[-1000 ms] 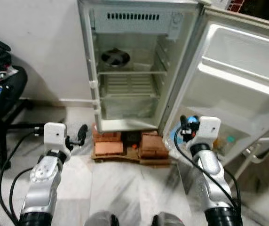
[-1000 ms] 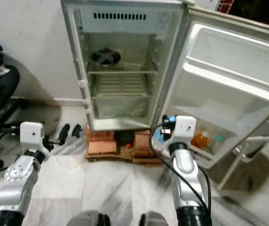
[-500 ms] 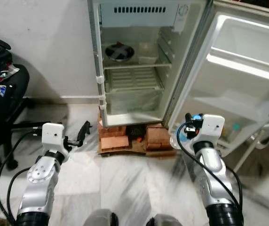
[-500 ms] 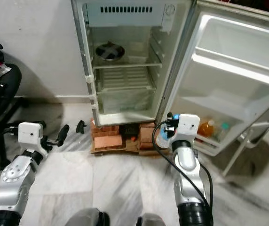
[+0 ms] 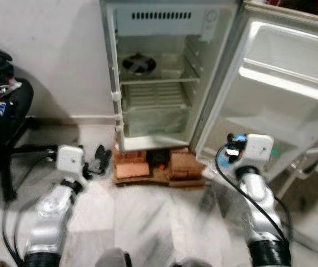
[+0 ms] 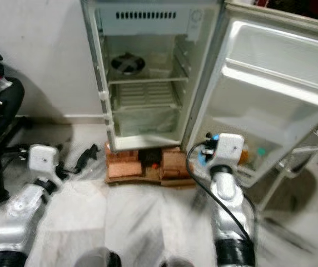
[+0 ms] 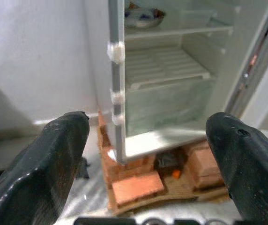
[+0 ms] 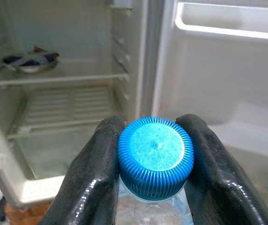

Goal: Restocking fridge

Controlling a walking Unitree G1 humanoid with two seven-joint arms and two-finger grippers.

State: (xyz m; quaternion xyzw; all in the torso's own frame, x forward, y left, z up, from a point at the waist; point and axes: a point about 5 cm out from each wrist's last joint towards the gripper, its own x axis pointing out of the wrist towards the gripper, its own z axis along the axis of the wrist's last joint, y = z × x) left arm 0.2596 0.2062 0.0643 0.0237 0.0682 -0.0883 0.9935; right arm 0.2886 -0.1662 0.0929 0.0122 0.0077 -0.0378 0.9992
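Right tool stays clenched on the blue-capped bottle, carried at 4 o'clock below the open fridge; left tool hangs released. Over the last second the fridge has shifted in view, suggesting the approach continues.

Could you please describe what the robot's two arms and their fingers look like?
Both arms are silver, segmented metal with black cuffs near the body and loose black cables. Each wrist ends in a white boxy block. The left gripper and right gripper each have two long, glossy black fingers.
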